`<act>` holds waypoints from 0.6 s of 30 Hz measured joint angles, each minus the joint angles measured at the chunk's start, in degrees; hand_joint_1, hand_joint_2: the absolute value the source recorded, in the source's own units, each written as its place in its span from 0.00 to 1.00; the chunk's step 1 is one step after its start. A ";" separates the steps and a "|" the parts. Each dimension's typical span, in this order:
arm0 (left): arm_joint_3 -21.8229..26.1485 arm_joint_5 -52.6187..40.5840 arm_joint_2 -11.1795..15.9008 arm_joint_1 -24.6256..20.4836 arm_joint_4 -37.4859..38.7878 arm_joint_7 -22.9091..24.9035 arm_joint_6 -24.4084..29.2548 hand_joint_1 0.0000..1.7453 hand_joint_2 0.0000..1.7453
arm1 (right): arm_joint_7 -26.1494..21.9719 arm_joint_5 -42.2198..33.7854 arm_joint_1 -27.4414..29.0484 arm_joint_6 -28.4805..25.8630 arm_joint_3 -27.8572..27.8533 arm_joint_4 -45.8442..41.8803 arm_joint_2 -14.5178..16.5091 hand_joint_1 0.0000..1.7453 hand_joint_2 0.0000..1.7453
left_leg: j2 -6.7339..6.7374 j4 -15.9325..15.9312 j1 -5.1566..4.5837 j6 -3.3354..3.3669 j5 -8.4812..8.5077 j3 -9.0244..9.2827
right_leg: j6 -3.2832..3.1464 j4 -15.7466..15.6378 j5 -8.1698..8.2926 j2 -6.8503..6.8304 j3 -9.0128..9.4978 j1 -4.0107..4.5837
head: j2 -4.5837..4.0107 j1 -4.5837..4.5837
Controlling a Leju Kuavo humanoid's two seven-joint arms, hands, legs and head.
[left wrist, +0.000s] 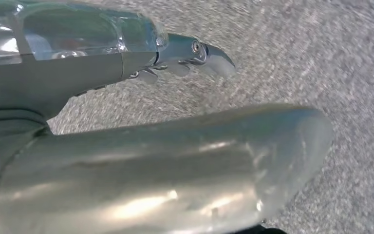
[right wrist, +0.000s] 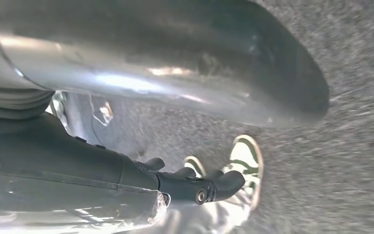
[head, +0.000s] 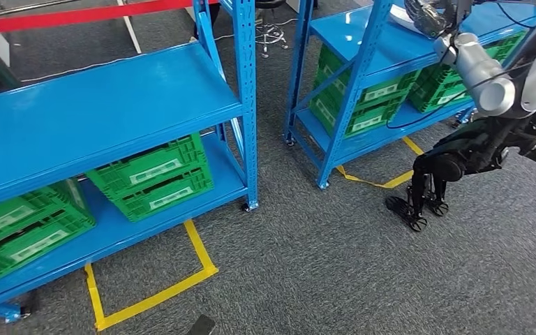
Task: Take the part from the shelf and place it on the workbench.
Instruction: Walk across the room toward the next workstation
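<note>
Racks of blue steel stand ahead of us on grey carpet: the left rack close by and the right rack further off, with a gap of floor between them. Green crates sit on the lower boards of both. Yellow tape marks the carpet in front of the left rack, and a red strip runs behind it.

We cannot pick out the part with certainty. A pale shape lies on the top board of the right rack, at the upper edge of the head view. It is partly hidden by a silver arm, and we cannot tell what it is.

From the wrist, our left hand shows its fingers stretched out over bare carpet, the thick thumb well apart from them and nothing between.

Our right hand looks much the same. Its dark fingers are slightly bent, its thumb stands clear of them, and it has hold of nothing. Beyond those fingers, a person's white shoes with green stripes stand on the carpet.
</note>
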 joint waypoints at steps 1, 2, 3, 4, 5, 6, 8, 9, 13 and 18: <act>0.01 0.03 -0.04 0.01 0.00 -0.05 -0.10 0.00 0.50 | 0.00 -0.06 -0.11 0.01 0.00 -0.01 -0.06 0.00 0.00 | -0.51 0.01 -0.09 -0.02 0.01 0.10 | -0.45 -3.89 2.12 0.48 1.45 0.17 | 0.00 0.00; 0.01 0.07 -0.08 0.02 -0.01 -0.20 -0.24 0.00 0.75 | -0.01 -0.10 -0.24 0.02 0.00 -0.01 -0.13 0.00 0.00 | -0.90 0.07 -0.15 -0.08 0.04 0.08 | -0.84 -7.23 3.61 0.91 2.67 0.32 | 0.00 0.04; 0.02 0.10 -0.10 0.05 -0.01 -0.42 -0.39 0.00 1.00 | -0.06 -0.18 -0.45 0.03 -0.01 -0.01 -0.21 0.00 0.00 | -1.05 0.18 -0.25 -0.08 -0.06 -0.08 | -0.94 -9.54 4.14 1.22 3.42 0.42 | 0.00 0.10; 0.02 0.10 -0.13 0.11 0.00 -0.66 -0.56 0.00 1.00 | -0.13 -0.31 -0.65 0.05 -0.03 -0.02 -0.27 0.00 0.00 | -0.98 0.28 -0.30 -0.04 -0.11 -0.29 | -0.69 -10.58 4.07 1.38 3.67 0.45 | 0.00 0.10; 0.01 0.05 -0.11 0.19 0.00 -0.90 -0.68 0.00 1.00 | -0.22 -0.45 -0.82 0.06 -0.06 -0.03 -0.29 0.00 0.00 | -0.78 0.35 -0.32 -0.01 -0.20 -0.47 | -0.45 -11.07 4.02 1.52 3.73 0.45 | 0.00 0.10; 0.01 -0.04 -0.10 0.26 0.01 -1.07 -0.75 0.00 1.00 | -0.31 -0.59 -0.90 0.07 -0.09 -0.04 -0.31 0.00 0.00 | -0.41 0.37 -0.31 0.06 -0.31 -0.54 | -0.19 -11.28 3.93 1.71 3.73 0.46 | 0.00 0.07; 0.00 -0.18 -0.08 0.32 0.01 -1.33 -0.85 0.00 1.00 | -0.40 -0.77 -0.78 0.07 -0.17 -0.05 -0.29 0.00 0.00 | 0.34 0.21 -0.19 0.01 -0.33 -0.36 | -0.31 -11.24 4.05 2.23 3.76 0.56 | 0.00 -0.02; 0.00 -0.21 -0.08 0.31 0.01 -1.51 -0.89 0.00 1.00 | -0.42 -0.81 -0.72 0.06 -0.21 -0.05 -0.27 0.00 0.00 | 0.67 0.11 -0.15 -0.05 -0.36 -0.23 | -0.39 -11.24 4.08 2.49 3.79 0.57 | 0.00 -0.03; 0.00 -1.01 -0.10 0.23 -0.01 -2.21 -0.96 0.00 0.00 | -0.51 -0.87 -0.57 -0.09 -0.27 -0.05 -0.25 0.00 0.00 | 1.47 -0.17 -0.13 -0.35 -0.51 0.16 | -0.62 -11.22 4.08 3.24 3.88 0.58 | 0.00 -0.09; 0.00 -0.96 -0.12 0.06 -0.02 -2.96 -1.43 0.00 0.00 | -0.61 -0.85 -0.32 -0.25 -0.33 -0.05 -0.25 0.00 0.00 | 1.59 -0.22 -0.13 -0.47 -0.59 0.22 | -0.80 -11.23 3.97 3.39 3.93 0.57 | 0.00 -0.08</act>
